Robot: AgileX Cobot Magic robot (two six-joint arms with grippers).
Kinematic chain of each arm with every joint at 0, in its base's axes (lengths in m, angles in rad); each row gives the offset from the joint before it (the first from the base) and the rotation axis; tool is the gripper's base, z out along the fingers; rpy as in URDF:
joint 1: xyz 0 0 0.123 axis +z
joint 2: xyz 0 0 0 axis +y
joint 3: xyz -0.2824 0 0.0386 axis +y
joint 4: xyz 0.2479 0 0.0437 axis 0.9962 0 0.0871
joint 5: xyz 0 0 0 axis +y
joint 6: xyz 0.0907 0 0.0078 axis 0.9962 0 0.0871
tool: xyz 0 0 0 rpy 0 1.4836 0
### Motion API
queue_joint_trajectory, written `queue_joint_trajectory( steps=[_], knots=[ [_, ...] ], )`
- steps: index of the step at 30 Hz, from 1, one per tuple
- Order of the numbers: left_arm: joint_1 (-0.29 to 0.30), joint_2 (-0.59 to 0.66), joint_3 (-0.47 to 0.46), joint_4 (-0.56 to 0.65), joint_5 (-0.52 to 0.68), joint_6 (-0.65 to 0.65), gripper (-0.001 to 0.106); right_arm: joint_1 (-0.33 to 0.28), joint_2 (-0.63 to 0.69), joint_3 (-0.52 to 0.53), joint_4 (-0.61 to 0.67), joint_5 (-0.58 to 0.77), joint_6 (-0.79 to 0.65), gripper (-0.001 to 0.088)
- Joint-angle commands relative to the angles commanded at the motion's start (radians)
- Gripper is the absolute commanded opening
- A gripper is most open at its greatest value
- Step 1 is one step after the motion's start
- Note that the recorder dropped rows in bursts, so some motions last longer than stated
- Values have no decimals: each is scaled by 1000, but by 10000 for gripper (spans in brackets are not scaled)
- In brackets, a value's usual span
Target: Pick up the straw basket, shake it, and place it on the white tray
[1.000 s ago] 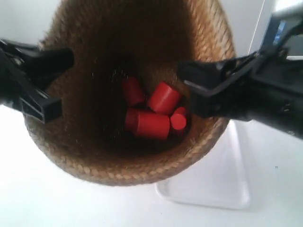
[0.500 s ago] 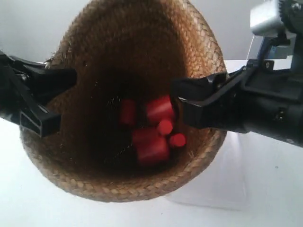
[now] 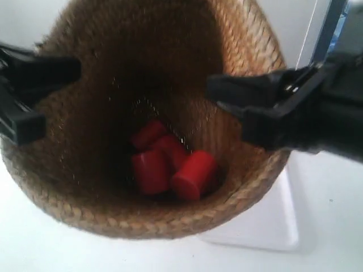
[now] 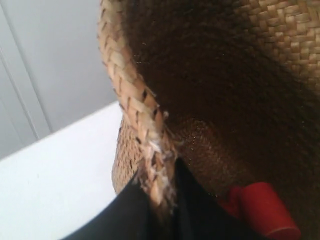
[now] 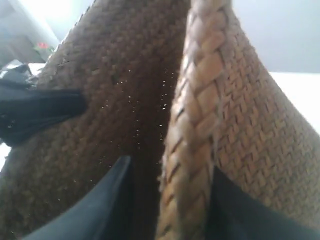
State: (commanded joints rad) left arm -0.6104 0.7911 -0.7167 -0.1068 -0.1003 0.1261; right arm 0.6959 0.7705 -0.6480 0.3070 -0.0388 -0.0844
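Note:
The straw basket (image 3: 142,224) hangs in the air, tilted so its mouth faces the exterior view, with several red cylinders (image 3: 170,167) lying in its bottom. The arm at the exterior view's left (image 3: 34,90) and the arm at the exterior view's right (image 3: 272,110) clamp opposite sides of its braided rim. My left gripper (image 4: 160,185) is shut on the basket's rim (image 4: 135,100), with a red cylinder (image 4: 265,210) beyond it. My right gripper (image 5: 172,170) straddles the rim (image 5: 200,90), one finger inside, one outside. The white tray (image 3: 272,226) lies on the table under the basket, mostly hidden.
A white tabletop (image 3: 334,215) spreads beneath and around the tray. A pale wall (image 4: 55,65) stands behind. In the right wrist view the other arm's black finger (image 5: 40,112) shows on the basket's far wall.
The basket has bobbed down and back up towards the camera. The red cylinders have tumbled from the middle right to lower in the basket. Both grips have stayed on the rim.

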Motion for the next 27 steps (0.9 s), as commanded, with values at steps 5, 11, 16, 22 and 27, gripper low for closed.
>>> queue_joint_trajectory(
  steps=[5,11,16,22,27],
  knots=[
    [6,88,34,-14,-39,31,0,-21,146,26,55,21,17,0],
    [4,-33,-68,-16,-16,-20,0,12,-1,-89,43,171,-9,0],
    [19,104,12,7,16,108,0,-15,125,-10,15,-36,-57,0],
    [0,-15,-139,3,54,24,0,-16,15,-158,16,174,-41,0],
    [11,100,-32,12,21,64,0,-20,112,-11,9,-86,-70,0]
  ],
)
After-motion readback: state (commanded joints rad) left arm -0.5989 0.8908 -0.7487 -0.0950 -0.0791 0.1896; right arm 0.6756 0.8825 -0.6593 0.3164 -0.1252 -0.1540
